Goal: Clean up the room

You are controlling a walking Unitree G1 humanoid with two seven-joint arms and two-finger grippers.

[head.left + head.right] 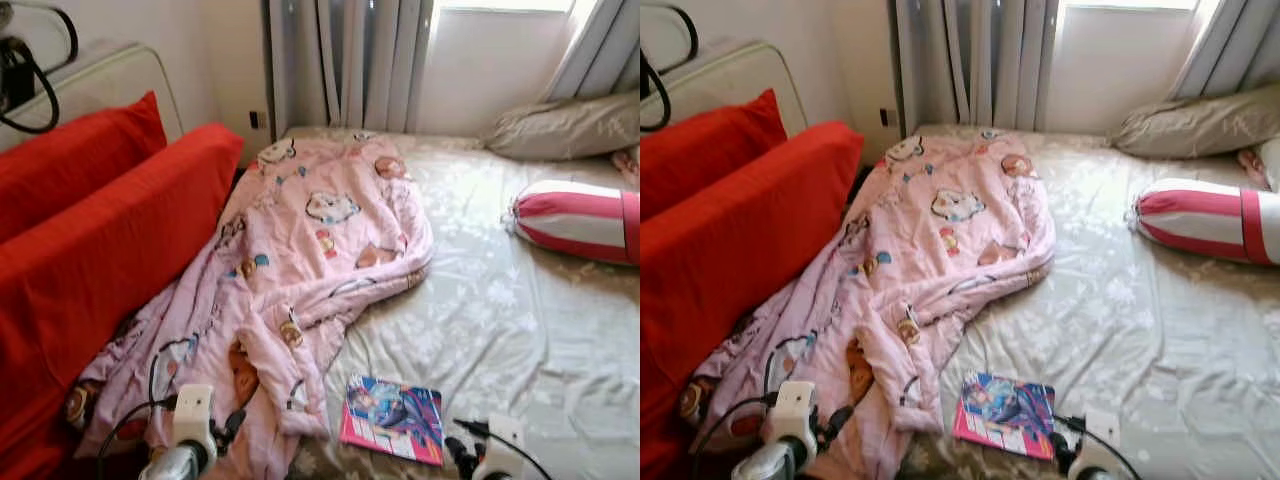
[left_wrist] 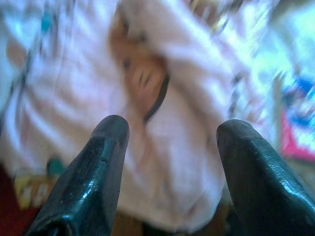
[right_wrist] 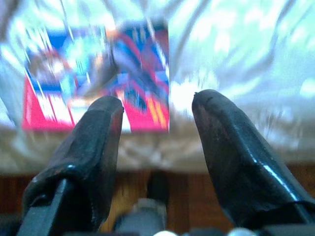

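A crumpled pink cartoon-print blanket (image 1: 300, 260) lies along the bed's left side and spills over its near edge. A colourful pink-edged book (image 1: 393, 418) lies flat near the bed's front edge. My left gripper (image 2: 170, 142) stands open just in front of the blanket's hanging end, and its white wrist (image 1: 192, 415) shows low in the eye views. My right gripper (image 3: 157, 115) is open, hovering at the bed edge just short of the book (image 3: 96, 73). Nothing is held between either pair of fingers.
A red sofa (image 1: 100, 240) stands close against the bed's left side. On the grey patterned sheet (image 1: 500, 320) lie a red-and-white striped bolster (image 1: 575, 222) and a grey pillow (image 1: 565, 128) at the right. Curtains (image 1: 345, 60) and a window back the bed.
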